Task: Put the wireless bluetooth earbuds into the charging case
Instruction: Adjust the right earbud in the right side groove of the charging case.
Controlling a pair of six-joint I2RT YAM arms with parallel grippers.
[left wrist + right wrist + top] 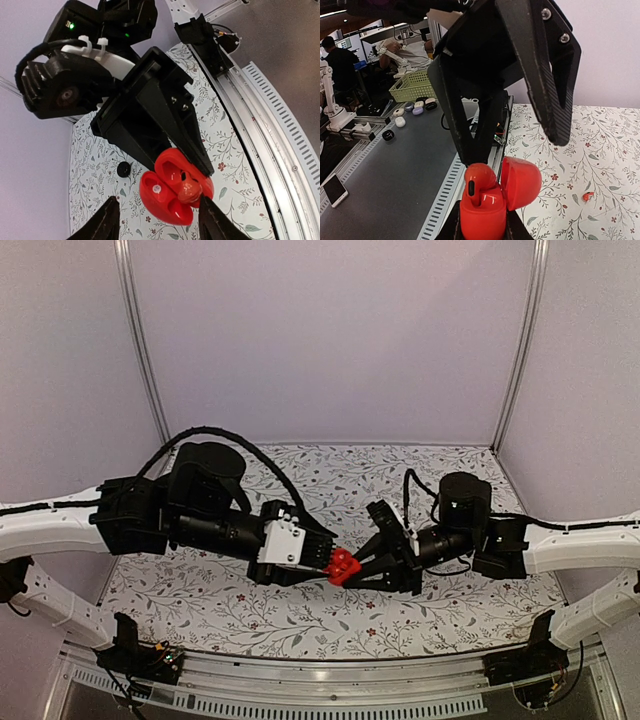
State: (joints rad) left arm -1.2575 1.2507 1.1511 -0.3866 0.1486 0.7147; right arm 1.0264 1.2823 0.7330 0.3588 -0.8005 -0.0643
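The red charging case (pixel 343 566) hangs open above the table's middle, my right gripper (pixel 366 566) shut on its base (pixel 482 217). Its lid (pixel 522 181) is swung aside. One red earbud (pixel 480 181) stands in a socket of the case, its top sticking out; it also shows in the left wrist view as a glossy red earbud (pixel 190 189). My left gripper (pixel 160 224) is open, its fingers (pixel 214 220) flanking the case (pixel 167 197) and holding nothing. A second red earbud (pixel 588 196) lies loose on the floral table. A tiny black piece (pixel 123 169) lies on the table too.
The floral table cover (pixel 330 475) is ringed by white walls. A metal rail (pixel 260 125) runs along its near edge. Beyond the table stand a green basket (pixel 412 85) and several small cases (pixel 415 106) on a grey bench.
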